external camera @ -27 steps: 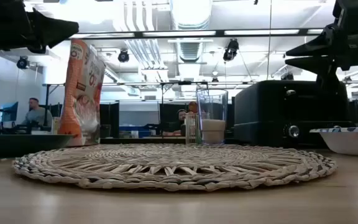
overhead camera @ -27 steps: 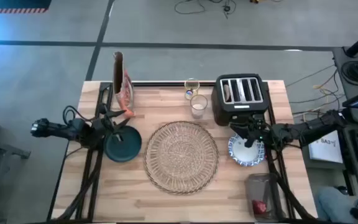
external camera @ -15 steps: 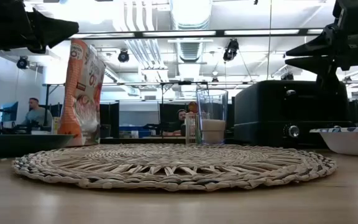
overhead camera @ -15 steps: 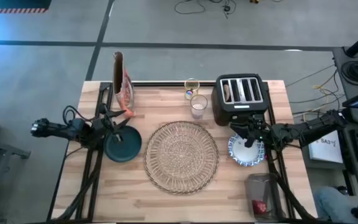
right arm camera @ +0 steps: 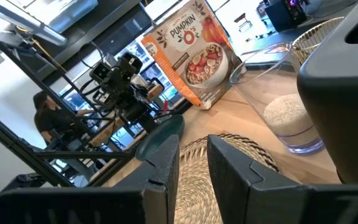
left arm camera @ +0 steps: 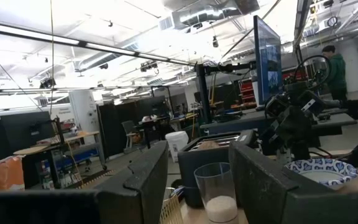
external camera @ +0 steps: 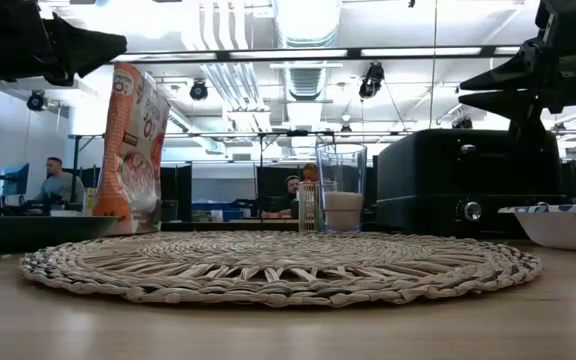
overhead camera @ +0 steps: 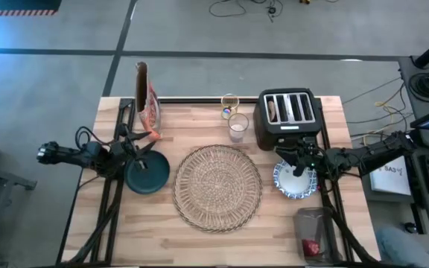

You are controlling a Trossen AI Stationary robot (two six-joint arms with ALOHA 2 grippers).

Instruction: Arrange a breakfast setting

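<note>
1. Wooden table (overhead camera: 199, 231), pale planks; both arms reach in from its two short sides.
2. Woven wicker placemat (overhead camera: 217, 185), round, flat at table centre, nothing on it. In the low view it fills the foreground (external camera: 278, 265).
3. Black four-slot toaster (overhead camera: 289, 116) at the far edge, right of centre; something pale sits in its leftmost slot, cannot tell what.
4. Cereal bag (overhead camera: 146, 103), orange-trimmed, upright at the far left corner. Right wrist view shows its printed face (right arm camera: 194, 59).
5. Dark teal plate (overhead camera: 147, 174), left of the placemat, just beside its rim.
6. Left gripper (overhead camera: 141, 152) over the plate's far edge, fingers apart in a moderate gap, nothing seen between them; whether they touch the plate I cannot tell.
7. Blue-and-white patterned bowl (overhead camera: 295, 181), right of the placemat, in front of the toaster.
8. Right gripper (overhead camera: 293, 158) above the bowl's far rim, fingers narrow with a slim gap visible in the right wrist view, holding nothing I can see.
9. Clear container (overhead camera: 313, 232) near the right front corner, with a small dark-red fruit (overhead camera: 310, 246) inside.
10. Small clear glass (overhead camera: 237, 126) between toaster and bag, behind the placemat, white fill in its base (external camera: 341, 188).
11. Gold wire basket (overhead camera: 229, 104) just behind it at the far edge.
12. Toasted bread ring: not made out in any view.
</note>
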